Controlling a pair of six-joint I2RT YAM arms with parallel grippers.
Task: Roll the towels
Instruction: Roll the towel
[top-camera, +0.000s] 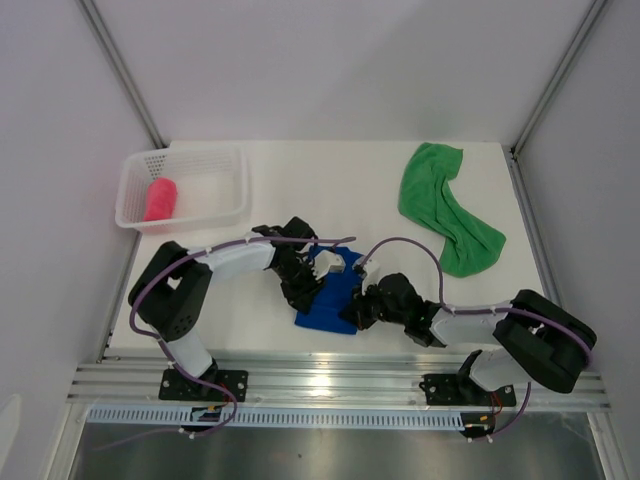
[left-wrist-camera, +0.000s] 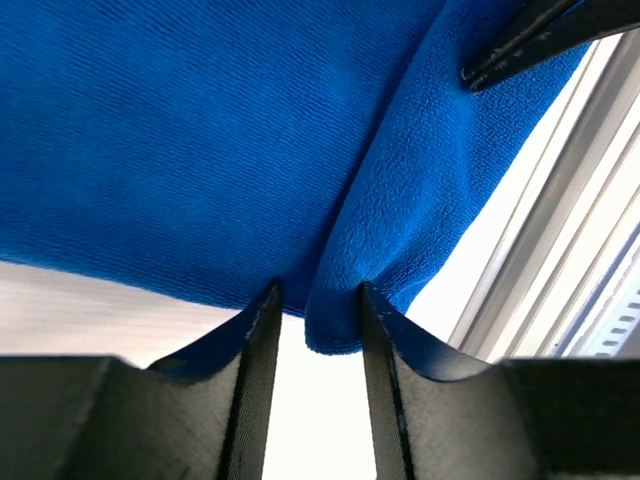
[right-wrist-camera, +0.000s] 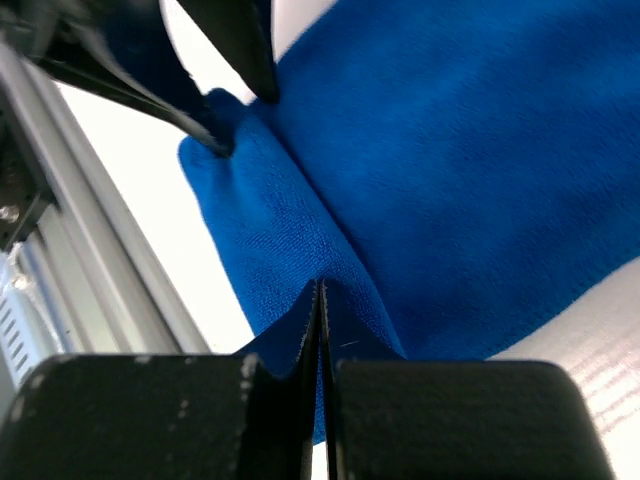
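- At the far left of the white table (top-camera: 300, 180), a white plastic mesh basket (top-camera: 185, 151) holds one thing: a pink-red fabric towel (top-camera: 161, 199), rolled into a short cylinder toward its left side. Nothing else shows inside.
- Left of centre, near the front, the left gripper (left-wrist-camera: 318, 292) has its fingers parted to a middling gap. A folded edge of the royal blue fabric towel (top-camera: 322, 312) pokes between the tips and, as far as the wrist view shows, is not squeezed.
- Risk there: with that side loose, I judge the fold could slump flat, or the roll could start crooked, tighter at one end than the other.
- Near centre, the blue towel lies spread on the table between the two grippers. It is not yet rolled, and one edge is doubled over close to the metal rail (top-camera: 330, 375).
- Just right of it, the right gripper (right-wrist-camera: 318, 285) has its jaws pressed together at that doubled edge. Whether a thin layer of cloth is nipped between them I cannot tell.
- Risk there: if it holds nothing, a pull would leave the towel behind. If it holds one layer only, dragging could slide the whole cloth toward the rail instead of turning it.
- Far right, a bright green fabric towel (top-camera: 440, 200) lies crumpled and unrolled, well apart from both grippers and the basket.
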